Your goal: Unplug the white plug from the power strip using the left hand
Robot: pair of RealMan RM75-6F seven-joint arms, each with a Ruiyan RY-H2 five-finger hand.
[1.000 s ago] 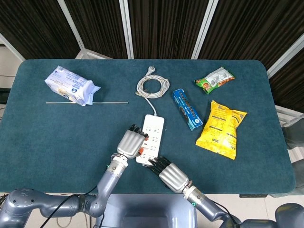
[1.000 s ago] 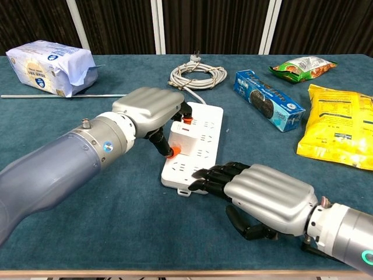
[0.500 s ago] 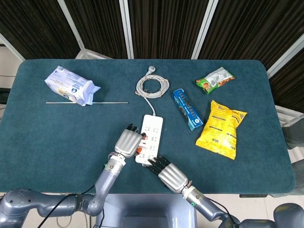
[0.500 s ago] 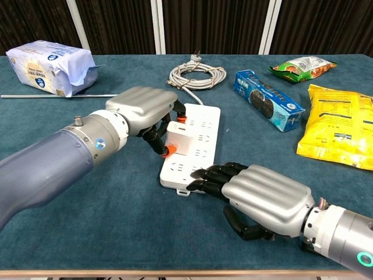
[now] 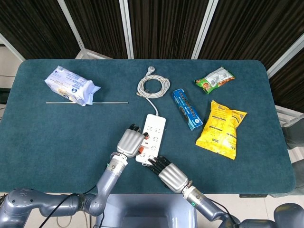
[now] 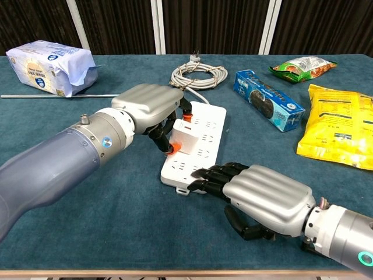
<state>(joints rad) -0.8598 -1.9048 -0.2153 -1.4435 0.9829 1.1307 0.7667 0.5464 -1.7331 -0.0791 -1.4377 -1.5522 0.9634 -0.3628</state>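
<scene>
Left hand (image 6: 148,111) grips white plug (image 6: 184,139), unlabeled.

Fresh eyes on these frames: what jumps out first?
The two grey robot hands meeting at the white power strip near the table's front edge: the left hand grips the white plug on it, while the right hand rests its dark fingertips on the strip's near end. Next, the bright yellow snack bag at the right, beside a blue biscuit box.
</scene>
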